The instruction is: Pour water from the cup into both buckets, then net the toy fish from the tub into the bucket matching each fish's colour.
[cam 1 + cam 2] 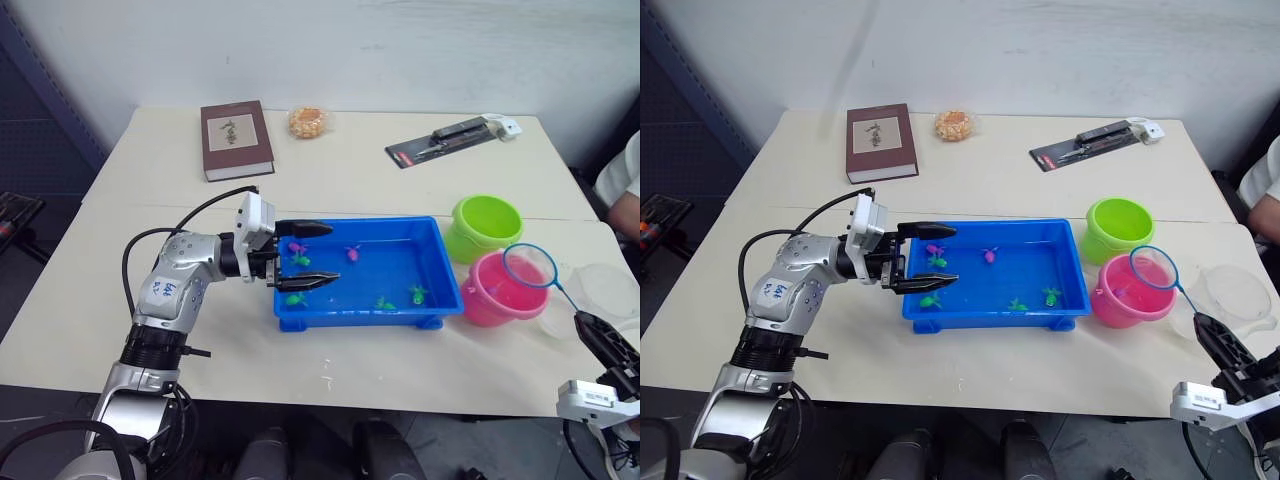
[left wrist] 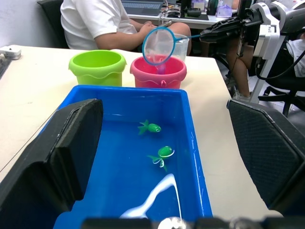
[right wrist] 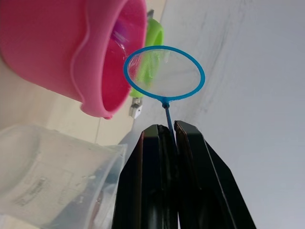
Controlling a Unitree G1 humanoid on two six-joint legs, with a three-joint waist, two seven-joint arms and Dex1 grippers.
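An office or lab workroom is suggested. A plain cream table (image 1: pixel 400 170) is set against a bare white wall (image 1: pixel 330 50). On its far side a maroon book (image 1: pixel 235 140) and a carded tool pack (image 1: pixel 440 142) are laid. In the left wrist view a seated person (image 2: pixel 102 21) is seen at a second desk (image 2: pixel 162 18), where a laptop (image 2: pixel 140 6) is placed, with a swivel chair's legs (image 2: pixel 271 93) to the right.

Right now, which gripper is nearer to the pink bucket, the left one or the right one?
The right. The right gripper holds the net over the pink bucket, just beside it. The left gripper is open over the left end of the tub, farther from the bucket.
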